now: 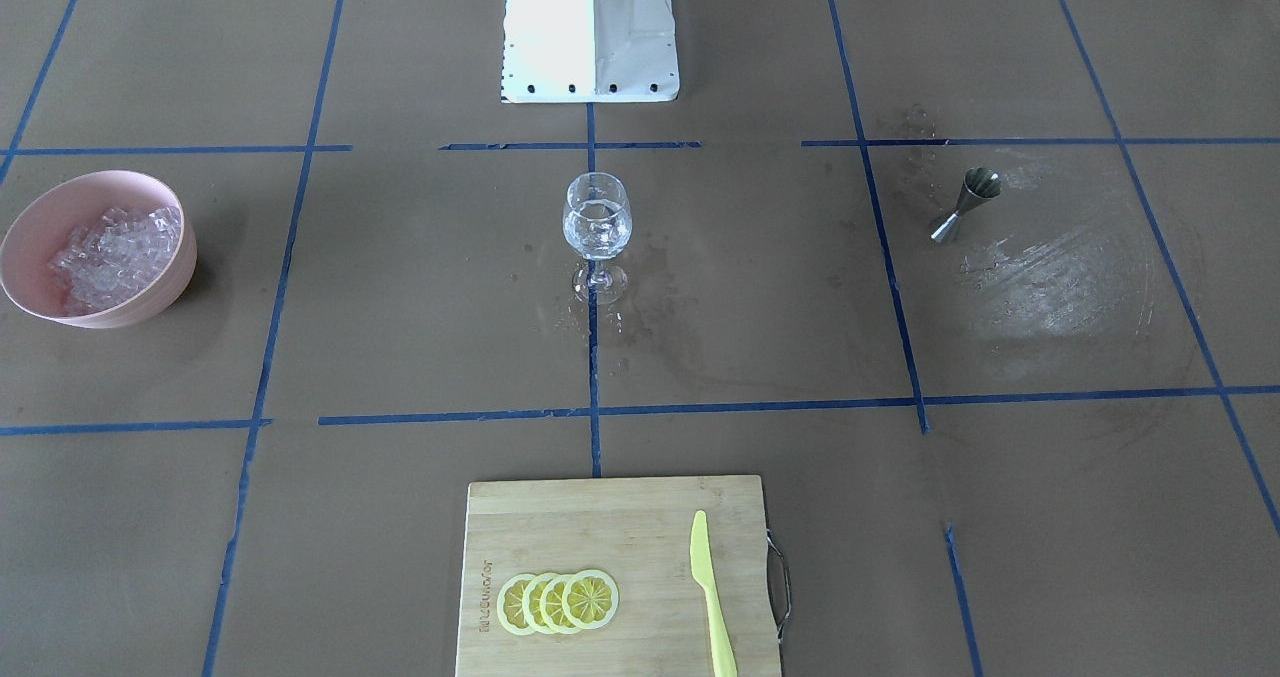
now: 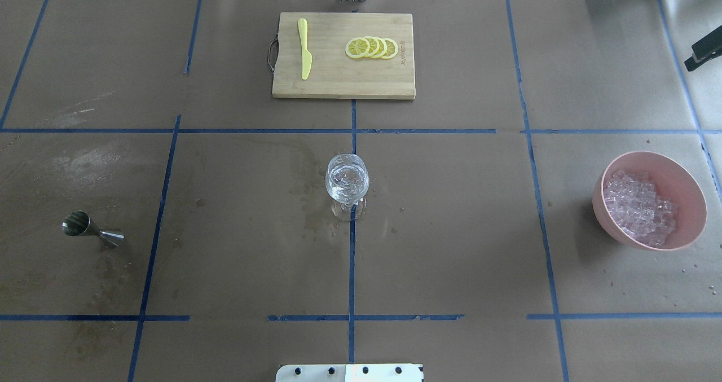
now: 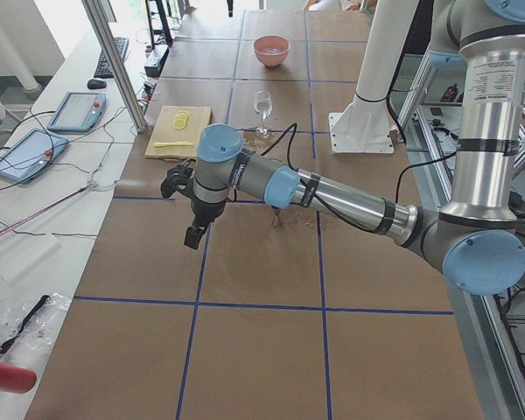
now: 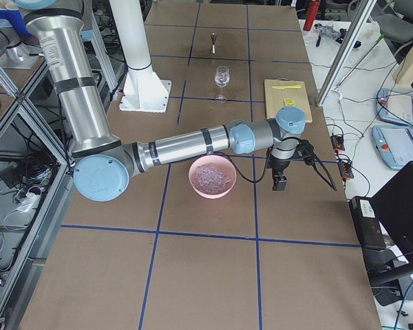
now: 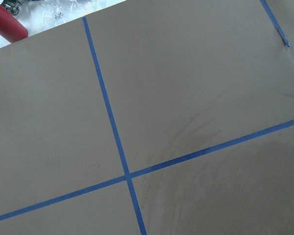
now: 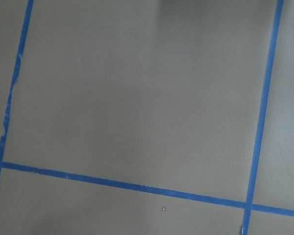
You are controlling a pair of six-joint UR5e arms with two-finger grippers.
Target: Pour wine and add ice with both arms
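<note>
Now, seen from overhead: ice (image 2: 640, 204) heaped in pink bowl (image 2: 679, 176) at table's 3 o'clock, approx 7 o'clock from R gripper (image 2: 702, 55), so R arm (image 4: 193, 146) is nearer. Glass (image 2: 347, 181) at centre. L gripper (image 3: 192, 238) far off. Both grippers' spread: can't tell.

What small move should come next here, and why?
Probably just park: the wine glass already seems to hold clear, glassy contents, the measuring cup stands upright on damp-looking paper, and the left claw and right claw hang away from both.

Wide gaps between wine glass (image 2: 347, 181), bowl (image 2: 691, 187), jigger (image 2: 92, 231)
</note>
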